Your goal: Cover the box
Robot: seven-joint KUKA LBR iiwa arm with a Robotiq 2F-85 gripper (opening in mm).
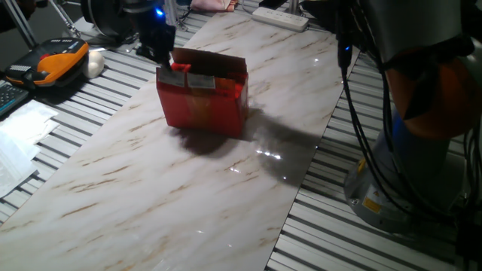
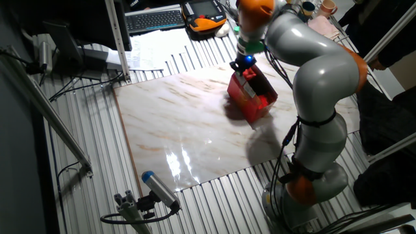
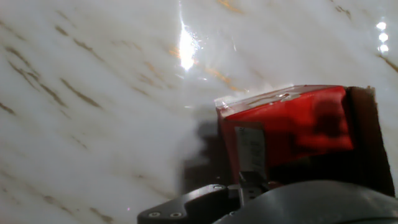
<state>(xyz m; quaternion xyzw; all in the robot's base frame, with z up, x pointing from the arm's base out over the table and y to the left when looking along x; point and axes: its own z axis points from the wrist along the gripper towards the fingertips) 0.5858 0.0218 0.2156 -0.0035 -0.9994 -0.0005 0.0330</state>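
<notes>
No readable text anywhere in these views.

The box (image 1: 203, 102), sitting right under the pincer (image 1: 160, 51), is showing two white labels (image 1: 200, 81) near its top edge, but whatever is printed on them is blurring out too small to read. A faded gold print (image 1: 202, 111) is showing on the red side facing one fixed view, below the pincer, and no letters are coming through. In the hand view a pale label (image 3: 250, 149) on the box's red face, just ahead of the pincer, is appearing only as a grey smear.
</notes>
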